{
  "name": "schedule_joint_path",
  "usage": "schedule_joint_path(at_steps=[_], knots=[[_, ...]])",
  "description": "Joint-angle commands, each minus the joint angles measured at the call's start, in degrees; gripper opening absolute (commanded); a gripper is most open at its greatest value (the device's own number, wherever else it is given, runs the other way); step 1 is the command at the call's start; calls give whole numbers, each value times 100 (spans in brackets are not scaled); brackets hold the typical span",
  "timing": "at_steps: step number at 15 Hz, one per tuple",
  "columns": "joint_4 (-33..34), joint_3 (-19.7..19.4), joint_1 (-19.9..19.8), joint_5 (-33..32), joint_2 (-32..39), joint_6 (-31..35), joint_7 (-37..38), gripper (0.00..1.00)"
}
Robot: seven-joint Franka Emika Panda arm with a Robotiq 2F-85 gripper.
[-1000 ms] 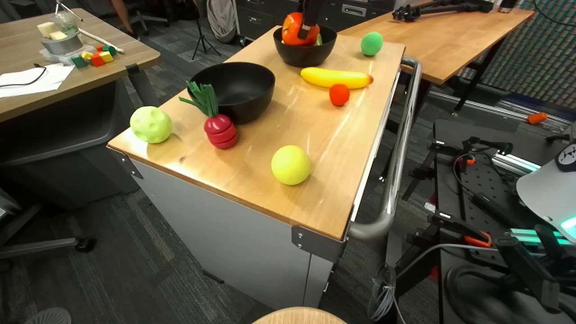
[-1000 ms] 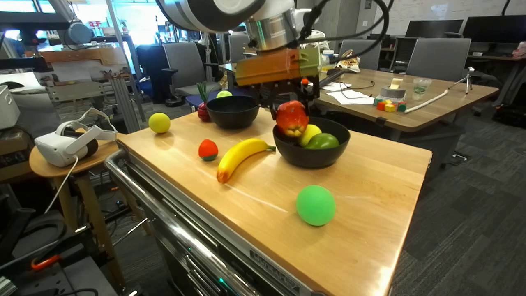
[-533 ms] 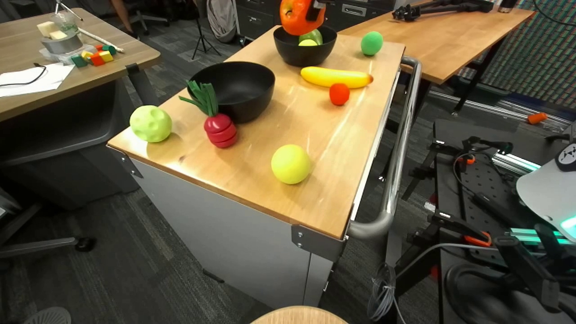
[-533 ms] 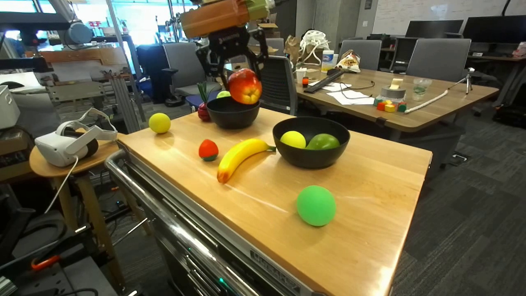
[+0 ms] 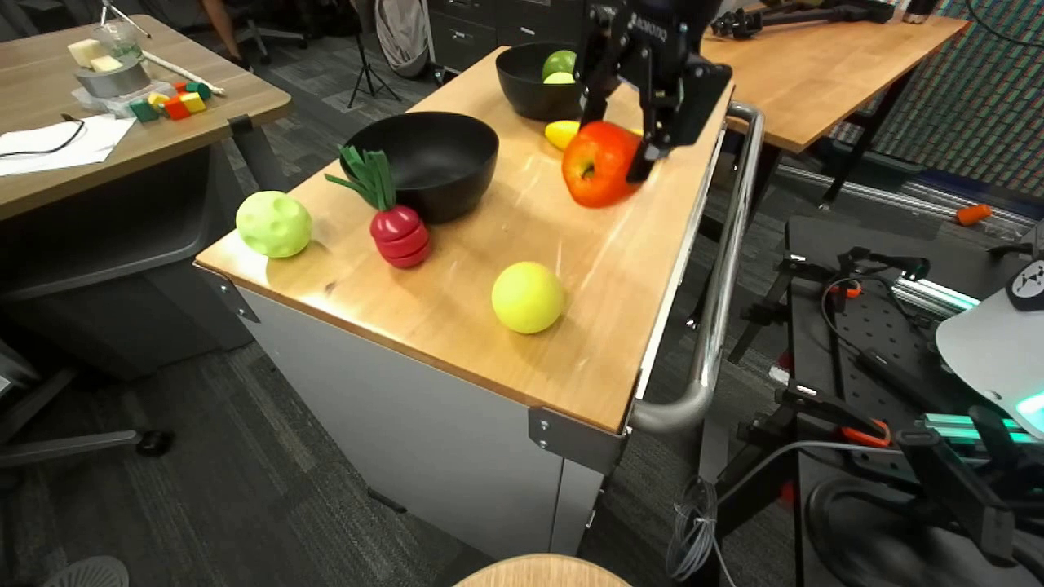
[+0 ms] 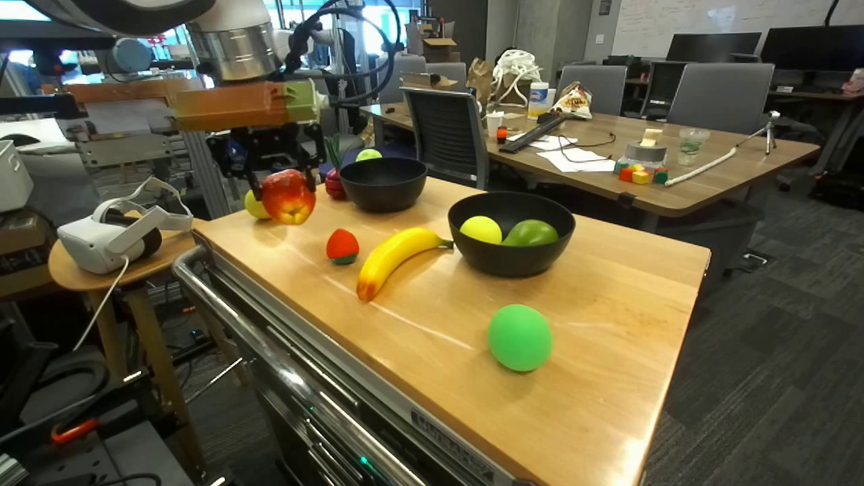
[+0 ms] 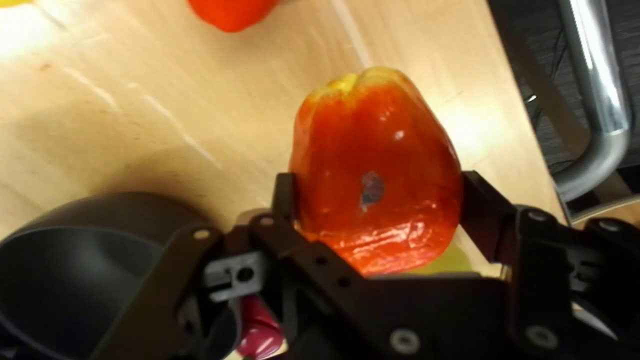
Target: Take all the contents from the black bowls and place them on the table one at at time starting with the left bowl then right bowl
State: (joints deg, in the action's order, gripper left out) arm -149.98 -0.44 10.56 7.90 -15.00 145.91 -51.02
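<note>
In the wrist view the top edge cuts off the tomato [image 7: 232,11], the left edge the black bowl [image 7: 65,280]; a yellow sliver [image 7: 12,2] at upper left is too small to tell. The gripper [image 7: 378,199] covers part of the radish [image 7: 260,332] at the bottom and, with the apple [image 7: 375,165], most of a yellow fruit [image 7: 450,262]. In an exterior view both hide much of the banana [image 5: 561,134] at upper centre, and the bottom edge cuts off a round wooden top [image 5: 542,574]

the claw [image 6: 284,185] holds a red apple [image 6: 289,199] above the table [image 6: 607,290] where a banana [image 6: 395,258] lies

White headset [image 6: 101,243] on wooden stool [image 6: 170,247], perhaps a keyboard [image 6: 534,133] on the desk [image 6: 749,165]
</note>
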Motion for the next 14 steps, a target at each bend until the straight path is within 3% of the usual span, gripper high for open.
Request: schedule_joint_path(at_steps=[1, 6, 14], knots=[[-487, 5, 346, 422, -158, 289, -202, 53], [-673, 8, 547, 438, -72, 520, -211, 53], [-332, -71, 428, 204, 419, 926, -431, 53]])
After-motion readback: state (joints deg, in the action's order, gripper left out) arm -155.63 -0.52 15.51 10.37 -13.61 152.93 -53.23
